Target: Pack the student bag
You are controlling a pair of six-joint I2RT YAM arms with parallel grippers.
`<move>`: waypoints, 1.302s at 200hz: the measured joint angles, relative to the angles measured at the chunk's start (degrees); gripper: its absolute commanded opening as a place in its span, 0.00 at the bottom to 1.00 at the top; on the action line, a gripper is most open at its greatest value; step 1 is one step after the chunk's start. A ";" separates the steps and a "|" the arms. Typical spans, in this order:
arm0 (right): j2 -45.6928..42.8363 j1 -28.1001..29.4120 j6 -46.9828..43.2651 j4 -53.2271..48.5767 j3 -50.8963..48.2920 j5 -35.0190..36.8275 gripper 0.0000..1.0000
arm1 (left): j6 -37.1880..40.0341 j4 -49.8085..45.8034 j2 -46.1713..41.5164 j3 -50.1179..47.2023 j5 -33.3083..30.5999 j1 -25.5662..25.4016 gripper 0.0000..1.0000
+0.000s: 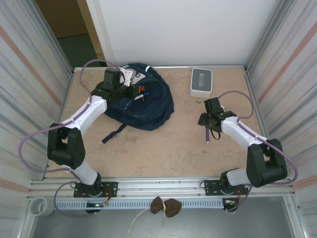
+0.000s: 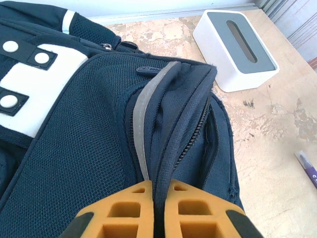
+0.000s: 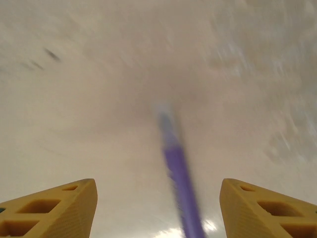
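Pinching the student bag (image 1: 148,106) on the left, hanging over a purple pen (image 1: 207,135) on the right.

Lying at the back left of the table (image 1: 163,153), big and dark blue, with white patches and a thin grey stripe by the zip. Squeezed at its zip edge by the left gripper (image 2: 158,206), both yellow fingers (image 2: 124,213) pressed together on the cloth. Over on the right, well apart from the bag, hanging low with the right gripper (image 3: 157,198) spread wide and the blurry pen down in the gap. Flat on the bare table, that pen. Near the back wall, close to the bag: a small white box (image 1: 201,82) with a grey top.
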 measured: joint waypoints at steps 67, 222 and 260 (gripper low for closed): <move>10.88 -2.56 -2.69 -1.86 0.72 -1.68 0.31 | 0.02 0.09 0.00 -0.13 0.02 -0.02 0.00; 18.99 16.31 14.12 25.09 25.75 -18.88 0.19 | -0.55 0.70 0.00 -0.66 0.07 -0.13 0.00; 34.86 18.12 18.43 28.79 40.37 -21.55 0.46 | -1.36 0.68 0.00 -0.66 0.09 -0.13 0.00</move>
